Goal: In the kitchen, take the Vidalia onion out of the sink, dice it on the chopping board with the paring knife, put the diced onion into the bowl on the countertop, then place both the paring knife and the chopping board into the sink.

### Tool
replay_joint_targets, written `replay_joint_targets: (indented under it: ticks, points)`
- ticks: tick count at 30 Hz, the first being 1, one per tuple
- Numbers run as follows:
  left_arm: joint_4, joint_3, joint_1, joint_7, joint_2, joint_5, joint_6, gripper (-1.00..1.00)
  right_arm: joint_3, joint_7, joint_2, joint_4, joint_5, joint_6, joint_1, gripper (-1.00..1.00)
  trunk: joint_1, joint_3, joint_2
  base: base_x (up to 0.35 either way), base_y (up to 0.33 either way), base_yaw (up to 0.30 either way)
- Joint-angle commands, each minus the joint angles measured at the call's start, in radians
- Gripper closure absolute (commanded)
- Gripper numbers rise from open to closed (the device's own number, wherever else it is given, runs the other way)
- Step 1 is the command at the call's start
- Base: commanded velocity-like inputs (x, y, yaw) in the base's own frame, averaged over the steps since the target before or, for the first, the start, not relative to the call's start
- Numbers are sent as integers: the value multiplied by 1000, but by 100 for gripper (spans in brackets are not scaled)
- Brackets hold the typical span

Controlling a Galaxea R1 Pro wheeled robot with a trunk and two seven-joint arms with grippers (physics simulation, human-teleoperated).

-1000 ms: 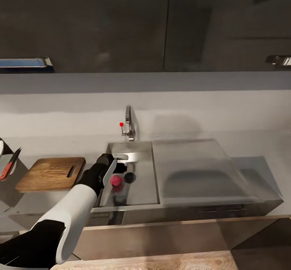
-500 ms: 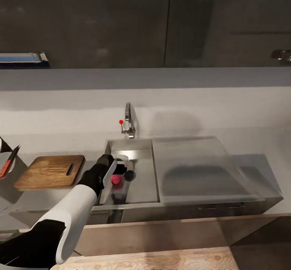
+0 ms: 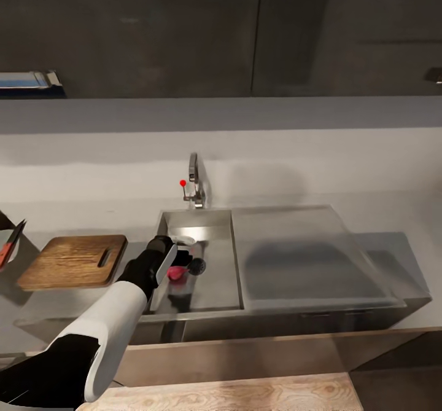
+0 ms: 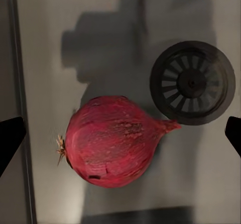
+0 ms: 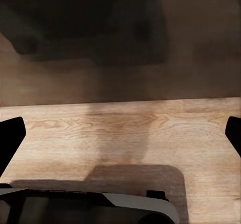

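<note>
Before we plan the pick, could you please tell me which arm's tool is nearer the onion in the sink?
Left. The left tool hangs open over the onion in the sink, fingers either side. The right tool faces a wooden surface, with no onion there.

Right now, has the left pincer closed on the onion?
No, in the left wrist view the pincer fingertips sit wide apart, clear of the onion lying in the sink.
</note>
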Motion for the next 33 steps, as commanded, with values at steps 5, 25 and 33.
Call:
replay_joint_targets:
  ticks: [5,25,33]
  points:
    - [1,-4,-1,7,1,7,4,-100,-8,7,2,-2,9,-1,0,-100,1,-10,-2,39,0,0]
    - [14,-4,-1,7,1,7,4,-100,-8,6,2,-2,9,-2,0,-100,1,-42,-2,1,0,0]
    - [17,-4,-1,7,1,7,4,-100,-8,6,2,-2,9,-2,0,-100,1,-55,-2,0,0,0]
